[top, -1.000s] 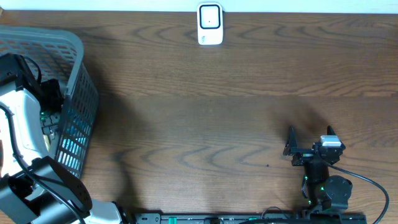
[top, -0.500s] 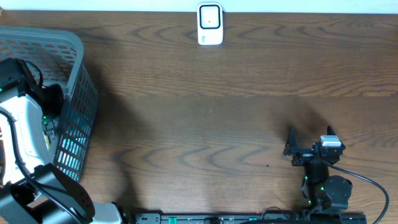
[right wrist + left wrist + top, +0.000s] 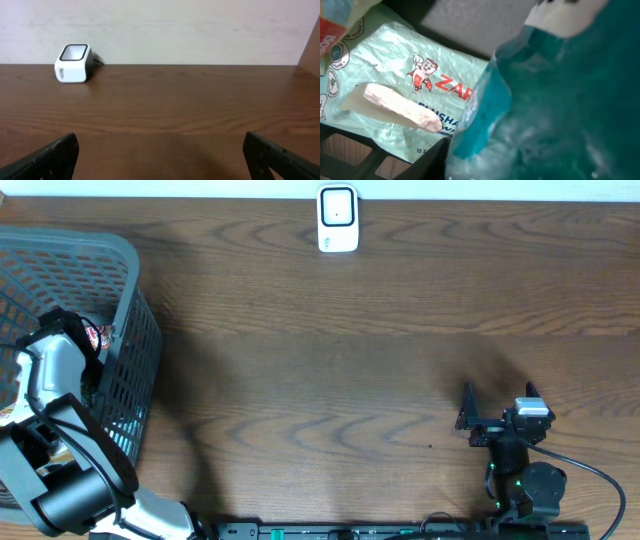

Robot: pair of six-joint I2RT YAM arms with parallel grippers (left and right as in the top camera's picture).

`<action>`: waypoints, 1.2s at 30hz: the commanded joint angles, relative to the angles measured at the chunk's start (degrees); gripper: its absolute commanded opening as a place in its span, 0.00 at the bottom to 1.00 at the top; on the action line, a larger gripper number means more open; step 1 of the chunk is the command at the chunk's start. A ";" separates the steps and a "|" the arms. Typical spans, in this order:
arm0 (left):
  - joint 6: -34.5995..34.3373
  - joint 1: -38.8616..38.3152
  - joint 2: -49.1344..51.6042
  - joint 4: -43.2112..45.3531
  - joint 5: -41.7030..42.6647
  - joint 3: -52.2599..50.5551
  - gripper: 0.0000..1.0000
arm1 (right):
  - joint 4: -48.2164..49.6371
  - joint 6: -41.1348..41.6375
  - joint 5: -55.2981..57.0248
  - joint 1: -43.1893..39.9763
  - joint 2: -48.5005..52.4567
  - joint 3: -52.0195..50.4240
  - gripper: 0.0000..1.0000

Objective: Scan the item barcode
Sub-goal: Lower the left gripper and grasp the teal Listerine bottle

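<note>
Your left tool (image 3: 84, 343), part shut, was in the basket (image 3: 130, 280) by a packet (image 3: 395, 75) printed "ZAP". Your right tool (image 3: 498, 404) stood apart over the wooden surface (image 3: 340, 370).

Wooden table (image 3: 350, 380): white scanner (image 3: 338, 220) far edge, grey basket (image 3: 130, 330) left.

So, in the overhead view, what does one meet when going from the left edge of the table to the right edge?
grey basket → white scanner → right pincer, standing open
</note>
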 commanded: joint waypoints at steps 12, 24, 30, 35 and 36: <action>7.15 -0.39 -9.75 -5.03 1.11 7.15 0.50 | -0.20 0.76 0.26 -0.20 -0.22 -0.09 0.99; 7.23 -0.39 -12.09 -5.46 -6.10 7.04 0.99 | -0.20 0.76 0.26 -0.20 -0.22 -0.09 0.99; 6.91 -0.42 -10.27 -3.45 -6.34 6.97 0.99 | -0.20 0.76 0.26 -0.20 -0.22 -0.09 0.99; 3.19 -0.42 -9.60 -3.39 -6.34 6.73 0.99 | -0.22 0.76 0.26 -0.20 -0.22 -0.09 0.99; 2.21 -0.42 -9.44 -3.39 -6.36 6.64 0.98 | -0.22 0.76 0.26 -0.20 -0.22 -0.09 0.99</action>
